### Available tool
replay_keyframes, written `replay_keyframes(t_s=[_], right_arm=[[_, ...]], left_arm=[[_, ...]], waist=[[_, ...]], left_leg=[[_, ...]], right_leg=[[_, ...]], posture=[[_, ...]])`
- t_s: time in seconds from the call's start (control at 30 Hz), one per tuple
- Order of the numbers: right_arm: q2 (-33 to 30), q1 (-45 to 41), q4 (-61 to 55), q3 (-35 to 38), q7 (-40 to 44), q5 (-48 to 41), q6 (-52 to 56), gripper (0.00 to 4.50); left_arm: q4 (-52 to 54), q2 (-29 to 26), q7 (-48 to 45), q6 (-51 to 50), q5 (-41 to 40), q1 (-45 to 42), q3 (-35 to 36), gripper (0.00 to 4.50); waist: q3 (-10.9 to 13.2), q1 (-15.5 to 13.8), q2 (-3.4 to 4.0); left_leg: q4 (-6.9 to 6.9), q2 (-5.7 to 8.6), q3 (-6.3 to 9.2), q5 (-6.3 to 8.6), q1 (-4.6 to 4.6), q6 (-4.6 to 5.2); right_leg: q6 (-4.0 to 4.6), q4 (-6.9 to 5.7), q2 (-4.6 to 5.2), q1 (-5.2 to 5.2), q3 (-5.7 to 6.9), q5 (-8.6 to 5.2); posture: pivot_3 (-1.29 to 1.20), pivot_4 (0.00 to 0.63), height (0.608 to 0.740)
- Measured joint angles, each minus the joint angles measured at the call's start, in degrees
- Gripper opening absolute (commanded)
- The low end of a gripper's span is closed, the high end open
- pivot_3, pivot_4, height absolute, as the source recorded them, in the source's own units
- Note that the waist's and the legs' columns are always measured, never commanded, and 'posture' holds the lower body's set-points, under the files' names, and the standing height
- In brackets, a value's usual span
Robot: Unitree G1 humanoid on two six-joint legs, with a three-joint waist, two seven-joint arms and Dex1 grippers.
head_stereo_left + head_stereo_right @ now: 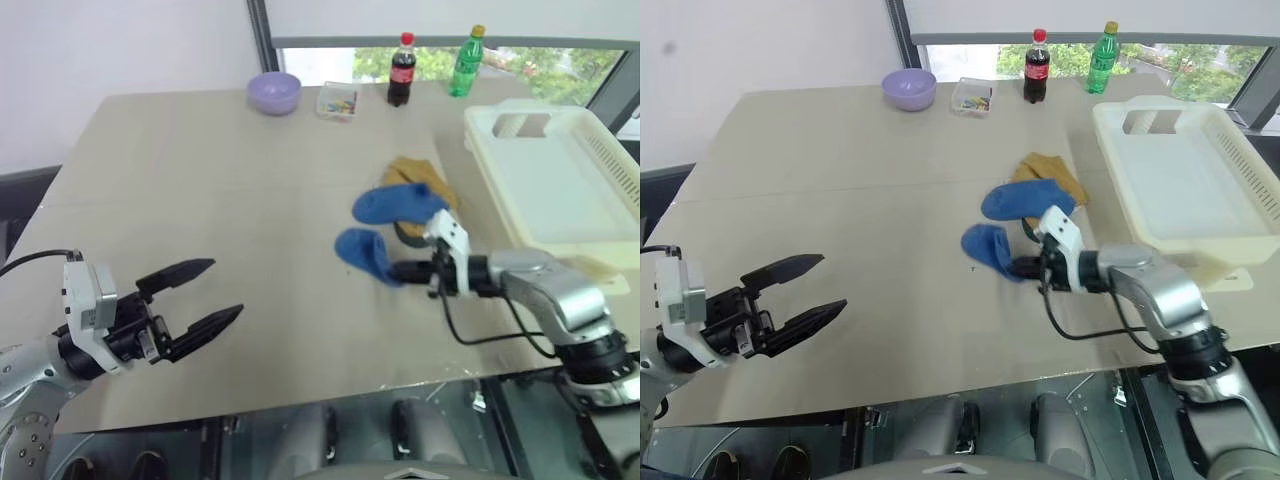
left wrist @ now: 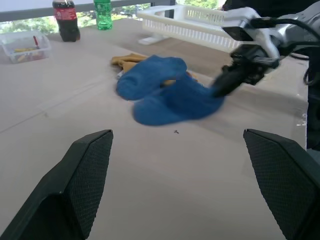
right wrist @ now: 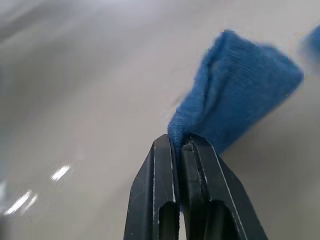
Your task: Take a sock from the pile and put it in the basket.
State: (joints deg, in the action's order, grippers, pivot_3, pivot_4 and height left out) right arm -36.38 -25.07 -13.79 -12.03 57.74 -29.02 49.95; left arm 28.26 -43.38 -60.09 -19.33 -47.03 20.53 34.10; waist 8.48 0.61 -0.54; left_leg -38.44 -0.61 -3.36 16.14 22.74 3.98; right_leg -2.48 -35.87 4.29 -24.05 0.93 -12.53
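Right fingers [image 3: 182, 145]: clamped on the blue sock [image 1: 365, 250].
Left fingers [image 1: 205, 295]: spread wide, holding nothing.
Basket [image 1: 600, 150]: beside the pile [image 1: 415, 185].

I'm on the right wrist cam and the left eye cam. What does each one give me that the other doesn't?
The right wrist view gives the grip up close: the right gripper has its black fingers pinched together on an edge of the sock.

The left eye view gives the layout: the pile behind the sock, the basket at the table's right edge, the open left gripper, and a lilac bowl and two bottles at the far edge.

Both show the blue sock in the right gripper over the tan table.
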Motion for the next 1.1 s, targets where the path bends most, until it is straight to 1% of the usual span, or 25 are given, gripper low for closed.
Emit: replay_keyframes(t_s=[0.03,0.1,0.17,0.2,0.23,0.37,0.4,0.47,0.5,0.57,0.6,0.67,0.7,0.73,0.77,0.93,1.07,1.1], right_arm=[[-2.02,0.86,-1.76,0.01,2.58,-2.76,2.28,0.06],[-4.48,1.57,-4.04,-0.01,5.48,-5.54,4.46,0.06],[-6.40,1.64,-4.42,-0.42,6.03,-5.27,4.98,0.06],[-6.22,1.55,-3.77,-0.68,5.32,-4.69,4.98,0.06],[-5.59,1.29,-2.67,-1.06,4.05,-3.71,4.98,0.06],[1.54,-1.98,7.05,-1.00,-6.59,2.13,4.76,0.06],[2.43,-2.39,8.25,-0.74,-8.04,2.63,4.81,0.06],[3.23,-2.66,8.13,-0.41,-9.22,2.61,5.16,0.06],[3.35,-2.64,7.99,-0.35,-9.49,2.56,5.31,0.37],[4.07,-2.46,7.88,0.26,-10.85,2.64,5.43,1.19],[4.29,-2.41,7.69,0.39,-11.17,2.59,5.32,1.50],[4.07,-1.59,6.95,0.96,-11.28,2.52,4.68,2.41],[3.68,-0.92,6.04,1.24,-11.04,2.31,4.68,2.77],[2.81,-0.13,5.02,1.47,-10.65,1.80,4.75,3.28],[2.09,0.54,4.16,1.82,-10.29,1.34,4.86,3.63],[-3.60,6.26,-0.51,4.23,-6.50,-1.33,4.49,3.63],[-4.02,10.08,-1.40,5.42,-5.76,-0.32,-1.58,3.63],[-3.36,12.10,-1.48,7.27,-5.80,-0.23,-4.85,3.63]], left_arm=[[0.00,0.00,-0.01,-0.02,0.11,-0.10,-0.03,4.50],[0.01,0.00,-0.02,-0.03,0.21,-0.19,-0.23,4.50],[0.00,0.00,-0.09,-0.03,0.37,-0.11,-0.43,4.50],[0.00,0.00,-0.12,-0.02,0.44,-0.16,-0.49,4.50],[0.00,0.01,-0.13,-0.02,0.59,-0.13,-0.53,4.50],[-0.01,0.09,-0.21,-0.01,0.80,-0.59,-1.23,4.50],[-0.01,0.20,-0.21,0.01,0.85,-0.54,-1.28,4.50],[-0.01,0.47,-0.21,0.02,1.00,-0.33,-1.68,4.50],[-0.01,0.55,-0.22,0.02,1.08,-0.14,-1.84,4.50],[-0.01,0.61,-0.37,0.05,1.62,0.10,-2.48,4.50],[0.03,0.66,-0.52,0.10,1.96,0.27,-2.80,4.50],[0.27,1.20,-0.66,0.17,2.13,0.68,-3.17,4.50],[0.38,1.40,-0.67,0.18,2.25,0.86,-3.31,4.50],[0.42,1.62,-0.68,0.23,2.50,1.15,-3.34,4.50],[0.42,1.79,-0.70,0.30,2.63,1.24,-3.37,4.50],[0.46,2.31,-0.93,0.67,2.99,1.60,-3.71,4.50],[0.56,2.56,-0.94,0.75,3.02,1.81,-4.59,4.50],[0.69,2.87,-0.91,0.98,3.08,2.21,-4.85,4.50]], waist=[[0.01,0.03,0.00],[0.03,0.23,-0.01],[0.03,0.26,-0.04],[0.03,0.25,-0.08],[0.03,0.23,-0.09],[0.05,0.18,-0.08],[0.05,0.06,-0.07],[0.05,-0.08,-0.07],[0.06,-0.07,-0.06],[0.06,0.05,-0.07],[0.06,0.07,-0.07],[0.06,0.08,-0.07],[0.06,-0.02,-0.07],[0.06,-0.11,-0.07],[0.06,-0.24,-0.07],[0.06,-0.38,-0.08],[0.07,-0.08,-0.10],[0.07,-0.15,-0.10]], left_leg=[[0.00,0.00,0.00,0.00,0.01,0.00],[0.01,-0.01,0.03,0.02,0.00,0.02],[0.00,-0.01,0.04,0.02,-0.02,0.03],[0.00,-0.02,0.07,0.01,-0.02,0.01],[0.00,-0.01,0.07,0.00,-0.03,-0.01],[0.00,-0.01,0.08,-0.07,0.00,-0.14],[0.01,-0.01,0.12,-0.18,0.04,-0.32],[0.02,0.01,0.20,-0.18,0.09,-0.33],[0.02,0.02,0.20,-0.18,0.11,-0.33],[0.02,0.04,0.19,-0.17,0.12,-0.32],[0.02,0.05,0.18,-0.17,0.12,-0.32],[0.02,0.05,0.18,-0.15,0.10,-0.28],[0.02,0.05,0.20,-0.05,0.11,-0.12],[0.01,0.05,0.24,-0.05,0.10,-0.11],[0.01,0.06,0.28,-0.04,0.11,-0.10],[-0.01,0.06,0.39,-0.04,0.10,-0.08],[-0.01,0.05,0.42,-0.04,0.09,-0.08],[-0.01,0.05,0.43,-0.04,0.10,-0.08]], right_leg=[[0.00,-0.01,0.18,0.00,0.00,0.00],[0.00,-0.01,0.19,0.00,0.02,0.00],[0.00,-0.02,0.20,0.00,0.02,0.00],[0.00,-0.02,0.20,0.00,0.02,0.00],[0.01,-0.03,0.20,0.00,0.01,0.01],[0.03,-0.08,0.21,-0.03,-0.04,0.02],[0.04,-0.06,0.22,-0.03,-0.03,0.01],[0.04,-0.03,0.25,-0.01,0.02,0.01],[0.04,0.00,0.25,-0.01,0.02,0.01],[0.04,0.02,0.27,-0.01,0.01,0.02],[0.04,0.01,0.28,-0.01,0.01,0.02],[0.04,0.01,0.29,0.00,0.01,0.02],[0.04,0.00,0.29,0.01,0.02,0.02],[0.04,0.00,0.30,0.02,0.05,0.02],[0.04,0.00,0.30,0.04,0.08,0.02],[0.04,0.01,0.30,0.10,0.18,0.01],[0.03,0.01,0.27,0.11,0.21,0.01],[0.03,0.01,0.26,0.13,0.22,0.01]], posture=[[0.00,0.150,0.740],[0.00,0.150,0.740],[0.00,0.150,0.740],[0.00,0.150,0.740],[0.00,0.150,0.740],[0.00,0.150,0.740],[0.00,0.150,0.740],[0.00,0.150,0.740],[0.00,0.150,0.740],[0.00,0.150,0.740],[0.00,0.150,0.740],[0.00,0.150,0.740],[0.00,0.150,0.740],[0.00,0.150,0.740],[0.00,0.150,0.740],[0.00,0.150,0.740],[0.00,0.150,0.740],[0.00,0.150,0.740]])
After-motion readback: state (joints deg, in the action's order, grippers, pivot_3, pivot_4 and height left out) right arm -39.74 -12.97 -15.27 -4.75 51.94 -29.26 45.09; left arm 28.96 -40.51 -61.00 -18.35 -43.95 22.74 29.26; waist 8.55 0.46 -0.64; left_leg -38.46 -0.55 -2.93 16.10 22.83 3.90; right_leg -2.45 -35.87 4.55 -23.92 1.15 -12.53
